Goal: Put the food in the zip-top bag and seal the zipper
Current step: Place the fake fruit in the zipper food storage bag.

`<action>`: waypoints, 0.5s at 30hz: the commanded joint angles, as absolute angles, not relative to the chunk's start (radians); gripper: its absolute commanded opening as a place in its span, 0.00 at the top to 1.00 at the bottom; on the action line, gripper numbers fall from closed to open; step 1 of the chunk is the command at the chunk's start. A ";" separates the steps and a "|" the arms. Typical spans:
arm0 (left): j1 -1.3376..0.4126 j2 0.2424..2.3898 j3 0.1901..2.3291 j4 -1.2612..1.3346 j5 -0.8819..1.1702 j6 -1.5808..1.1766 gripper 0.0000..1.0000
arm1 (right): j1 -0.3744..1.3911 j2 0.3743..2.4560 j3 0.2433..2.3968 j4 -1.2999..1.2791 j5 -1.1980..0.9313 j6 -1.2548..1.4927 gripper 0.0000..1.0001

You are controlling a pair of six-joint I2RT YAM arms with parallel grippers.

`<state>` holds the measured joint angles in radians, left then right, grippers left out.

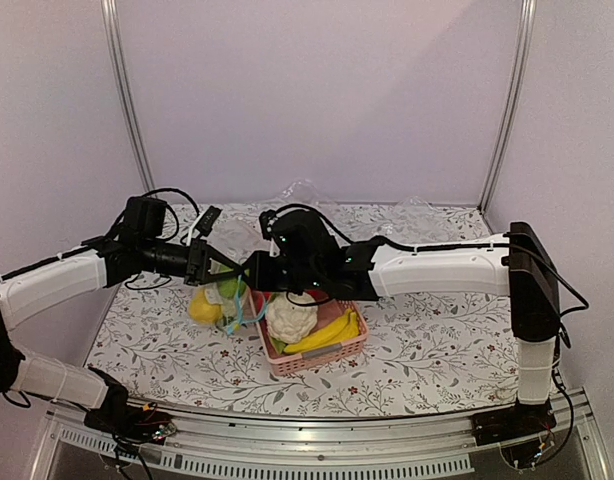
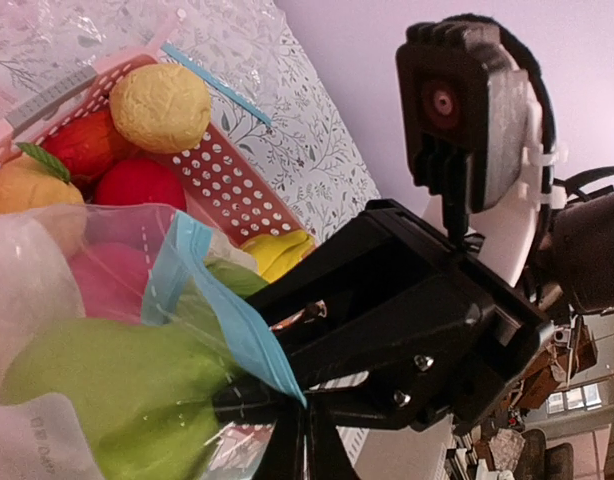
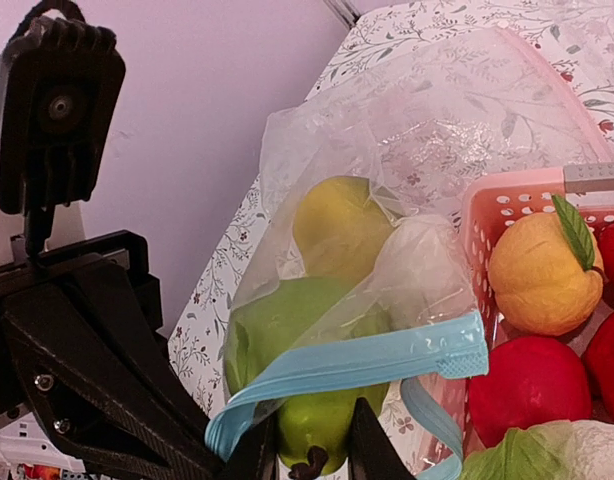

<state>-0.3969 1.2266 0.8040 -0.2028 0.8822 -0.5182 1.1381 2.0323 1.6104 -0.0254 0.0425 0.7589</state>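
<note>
The zip-top bag (image 3: 327, 150) hangs between my two grippers, left of the pink basket. Inside it are the yellow lemon-like fruit (image 3: 337, 225) and the white oblong piece (image 3: 422, 265). The round green fruit (image 3: 287, 330) sits at the bag's mouth, and my right gripper (image 3: 312, 448) is shut on its stem end. The light-blue zipper (image 3: 367, 362) crosses in front of the green fruit, its two sides apart. My left gripper (image 2: 305, 415) is shut on the zipper's corner (image 2: 242, 330). In the top view, the left gripper (image 1: 200, 262) and right gripper (image 1: 249, 275) are close together over the bag (image 1: 219, 300).
The pink lattice basket (image 1: 327, 362) stands right of the bag. It holds a white cauliflower (image 1: 290, 318), a yellow banana bunch (image 1: 327, 333), red fruits (image 3: 532, 385) and an orange fruit (image 3: 542, 275). More clear plastic (image 1: 302, 195) lies at the back of the table.
</note>
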 commanded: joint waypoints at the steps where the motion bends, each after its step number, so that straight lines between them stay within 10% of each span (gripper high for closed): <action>1: -0.441 1.200 0.785 -0.104 0.900 -0.627 1.00 | 1.135 2.066 1.608 0.099 0.027 0.781 0.81; 15: -0.449 1.156 0.729 0.050 0.832 -0.799 1.00 | 1.125 2.104 1.599 0.141 -0.019 0.817 0.73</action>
<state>-0.4217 1.1713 0.7368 -0.0147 0.8379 -0.7536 1.1225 2.0792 1.6100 0.1017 0.0120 0.8139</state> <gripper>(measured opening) 0.004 0.258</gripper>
